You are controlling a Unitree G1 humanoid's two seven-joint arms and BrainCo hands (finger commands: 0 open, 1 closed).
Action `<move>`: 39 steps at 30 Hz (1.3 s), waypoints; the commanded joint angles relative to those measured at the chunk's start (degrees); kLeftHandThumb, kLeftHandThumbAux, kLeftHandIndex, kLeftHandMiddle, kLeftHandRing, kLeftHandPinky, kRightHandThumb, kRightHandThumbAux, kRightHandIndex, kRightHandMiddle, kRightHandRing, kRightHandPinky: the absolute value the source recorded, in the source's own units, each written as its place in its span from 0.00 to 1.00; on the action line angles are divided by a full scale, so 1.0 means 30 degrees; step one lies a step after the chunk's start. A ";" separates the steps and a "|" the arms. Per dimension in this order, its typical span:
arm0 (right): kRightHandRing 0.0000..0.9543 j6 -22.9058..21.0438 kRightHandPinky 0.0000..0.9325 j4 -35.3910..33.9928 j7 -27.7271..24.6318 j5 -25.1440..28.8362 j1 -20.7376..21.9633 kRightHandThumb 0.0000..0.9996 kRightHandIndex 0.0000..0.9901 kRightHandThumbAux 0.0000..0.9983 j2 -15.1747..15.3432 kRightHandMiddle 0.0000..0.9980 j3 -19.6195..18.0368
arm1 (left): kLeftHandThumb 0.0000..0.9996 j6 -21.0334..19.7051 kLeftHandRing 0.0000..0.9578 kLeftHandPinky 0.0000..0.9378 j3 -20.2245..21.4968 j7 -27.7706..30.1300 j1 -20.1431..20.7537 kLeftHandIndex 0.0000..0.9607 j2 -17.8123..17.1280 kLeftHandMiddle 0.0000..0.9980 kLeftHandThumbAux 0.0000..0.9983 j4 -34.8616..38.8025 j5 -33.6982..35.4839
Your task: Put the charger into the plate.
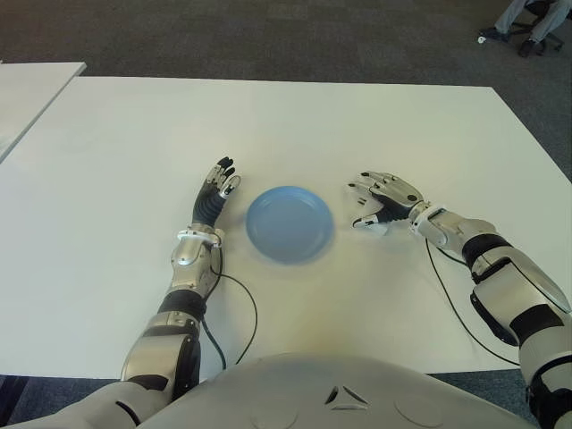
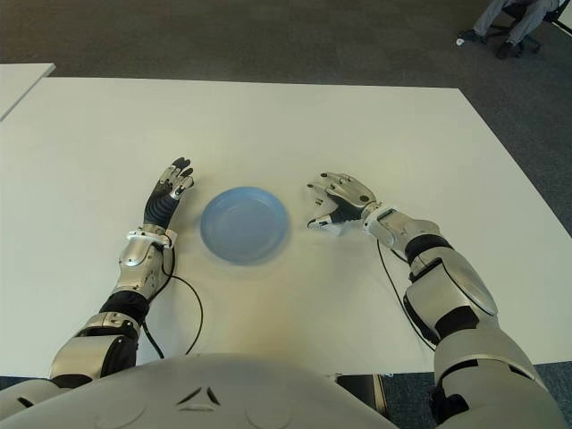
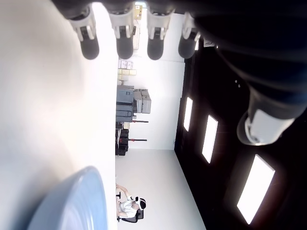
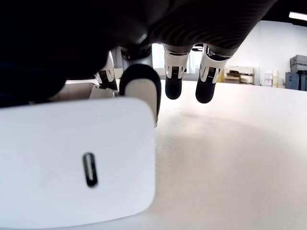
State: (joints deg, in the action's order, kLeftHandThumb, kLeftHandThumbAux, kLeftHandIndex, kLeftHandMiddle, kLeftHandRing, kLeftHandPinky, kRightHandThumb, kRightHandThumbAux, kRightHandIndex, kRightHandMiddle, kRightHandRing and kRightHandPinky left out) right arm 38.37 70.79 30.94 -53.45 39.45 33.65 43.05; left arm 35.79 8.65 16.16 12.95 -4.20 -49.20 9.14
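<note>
White plastic, rounded corners, one little slot port: that's the small white block-shaped charger, and it fills the lower left of the right wrist view, tucked under the robot's right hand. In the eye views the hand shows right of centre, just beside the round blue plastic plate, with a bit of white poking out under the palm. The fingers are spread open over it, and one dark pad presses the top edge, but I wouldn't call that a hold yet. The plate is empty.

The left hand shows on the other side of the plate with straight, relaxed fingers, holding nothing.

What worries me is that the charger is smooth and boxy, and only one pad visibly touches it. Lift too fast and it could pivot out or skid across the white table. The plate is also shallow and so near that a low sweep could knock its rim and shove it.
</note>
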 commanded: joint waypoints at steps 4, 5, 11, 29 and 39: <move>0.00 -0.0006 0.00 0.0263 -0.0331 -0.0035 -0.0015 0.30 0.00 0.15 -0.0241 0.00 -0.0011 | 0.00 -0.0603 0.07 0.04 0.0132 0.0393 -0.0368 0.00 -0.0104 0.08 0.48 -0.0486 0.0161; 0.00 0.0030 0.00 0.0254 -0.0350 -0.0016 -0.0022 0.30 0.00 0.15 -0.0231 0.00 -0.0036 | 0.00 -0.0584 0.07 0.04 0.0123 0.0420 -0.0368 0.00 -0.0113 0.08 0.48 -0.0489 0.0146; 0.00 0.0228 0.00 0.0173 -0.0498 0.0175 -0.0128 0.30 0.00 0.15 -0.0171 0.00 -0.0283 | 0.00 -0.0568 0.07 0.05 0.0125 0.0560 -0.0370 0.00 -0.0118 0.07 0.48 -0.0478 0.0156; 0.00 0.0938 0.00 -0.0141 -0.1028 0.1058 -0.0492 0.31 0.00 0.13 -0.0037 0.00 -0.1184 | 0.00 -0.0460 0.06 0.04 0.0108 0.0311 -0.0293 0.00 -0.0120 0.07 0.48 -0.0670 -0.0036; 0.00 0.1972 0.00 -0.2128 -0.3132 0.2586 -0.0111 0.33 0.00 0.14 0.0862 0.00 -0.2801 | 0.00 -0.0266 0.06 0.05 0.0077 0.0467 -0.0156 0.00 -0.0170 0.07 0.48 -0.0959 -0.0052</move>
State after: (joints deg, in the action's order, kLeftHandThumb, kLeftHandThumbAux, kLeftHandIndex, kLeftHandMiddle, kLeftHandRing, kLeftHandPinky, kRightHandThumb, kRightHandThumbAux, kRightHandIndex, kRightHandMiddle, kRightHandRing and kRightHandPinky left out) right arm 43.17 66.43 24.05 -47.79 38.60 35.11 36.43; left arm 35.96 8.69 17.09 13.52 -4.57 -50.12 9.12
